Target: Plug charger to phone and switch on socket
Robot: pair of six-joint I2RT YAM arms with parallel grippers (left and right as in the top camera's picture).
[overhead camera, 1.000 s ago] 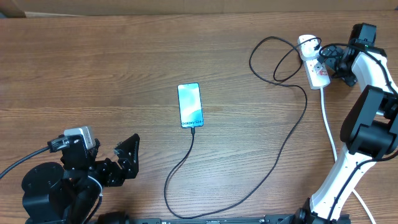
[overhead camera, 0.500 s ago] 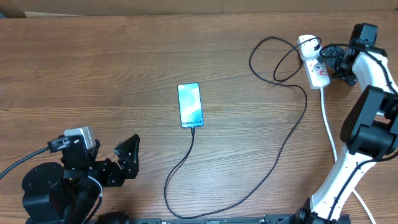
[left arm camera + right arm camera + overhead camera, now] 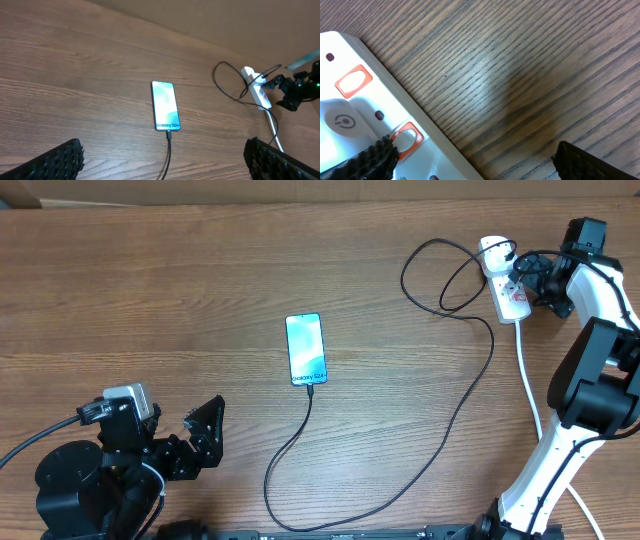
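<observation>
I'm holding both arms with their jaws spread wide, gripping nothing. The right gripper (image 3: pixel 472 147) is hanging just above the socket (image 3: pixel 365 115), whose white face is lying under one finger (image 3: pixel 372 160), with two red switches (image 3: pixel 407 137) right at that fingertip. The phone (image 3: pixel 306 349) is lying well ahead of the left gripper (image 3: pixel 200 435), screen lit. The charger (image 3: pixel 470 395) is running from the phone's near edge round to the socket. Its tip looks seated, though I can't confirm that from here.

What I'm worrying about is that the switches are sitting close together, so a press coming down slightly off could be hitting the wrong one or bare casing. The strip looks light and unanchored, so a slanted push may be sliding it rather than rocking the switch. That slide, or a finger catching the charger's loop beside the right gripper, could be tugging a connection loose.
</observation>
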